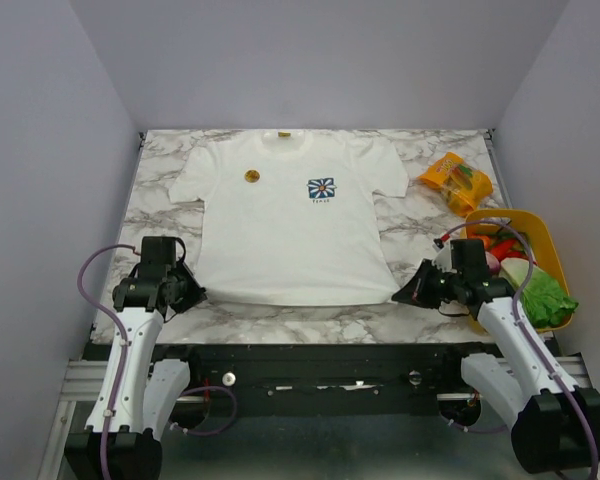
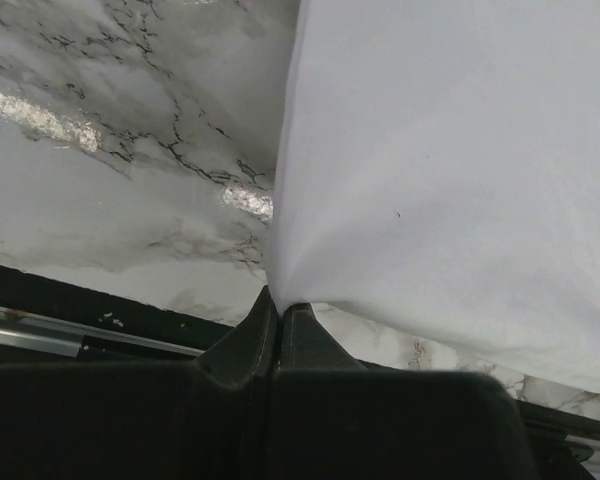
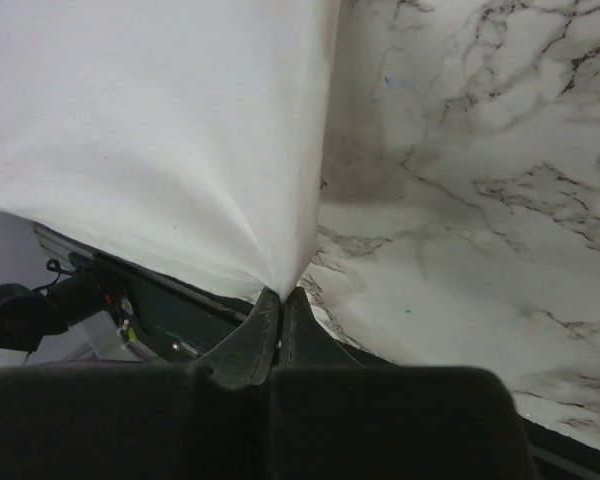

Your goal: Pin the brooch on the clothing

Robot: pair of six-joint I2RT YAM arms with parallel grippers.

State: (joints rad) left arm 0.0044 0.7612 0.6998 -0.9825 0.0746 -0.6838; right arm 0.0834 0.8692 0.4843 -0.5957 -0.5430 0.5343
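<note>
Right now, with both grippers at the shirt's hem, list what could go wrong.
1. The left gripper and right gripper each pinch only a corner tip of the T-shirt; a pull may slip the cloth free.
2. The brooch sits on the chest; if loose, lifting the hem could slide it.
3. The right arm lies beside the yellow basket and could nudge it.

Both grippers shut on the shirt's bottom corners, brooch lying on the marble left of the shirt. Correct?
One thing off: the brooch lies on the shirt itself, on the chest beside the flower emblem, not on the marble. The top external view shows it. The rest stands: left gripper and right gripper are each shut on a bottom corner.
</note>
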